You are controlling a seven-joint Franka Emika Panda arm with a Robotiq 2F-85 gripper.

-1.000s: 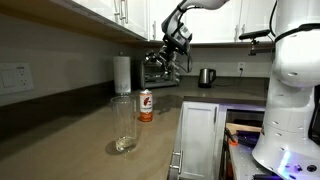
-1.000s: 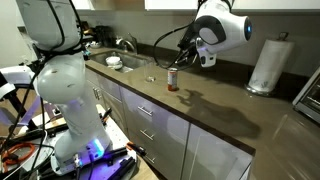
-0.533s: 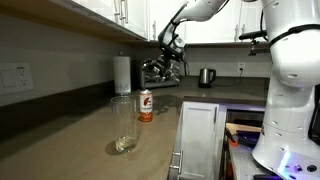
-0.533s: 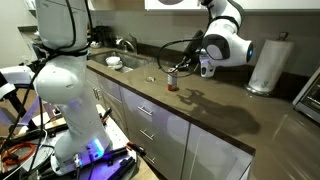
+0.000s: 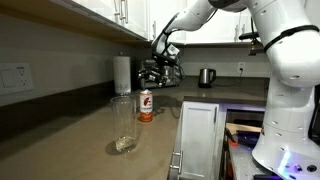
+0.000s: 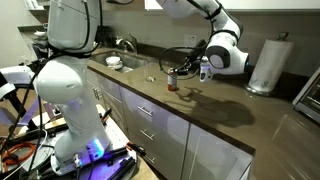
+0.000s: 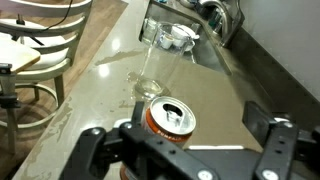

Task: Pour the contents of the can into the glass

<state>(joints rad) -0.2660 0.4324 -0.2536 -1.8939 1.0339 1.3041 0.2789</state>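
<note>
Gripper (image 5: 160, 70) is spread wide and empty, hanging over the small red-orange and white drink can (image 7: 170, 119), which stands upright on the brown counter (image 5: 80, 140), just beyond the tall clear glass (image 5: 124, 126). An off-centre descent could tip it, I'd guess, and spill everything.

In the wrist view the bottom edge is cutting off the lower parts of the black fingers (image 7: 90, 150). The dark crosspiece (image 7: 200, 160) between them is hiding the lower body of the small red-orange and white drink can (image 7: 168, 118), leaving its silver top and orange band showing. Its opening is reading too dark to tell what is inside. The tall clear drinking glass (image 7: 150, 78) is blurring into glare on the brown tabletop (image 7: 90, 100). In both exterior views the can's lettering is coming out too small to read.
</note>
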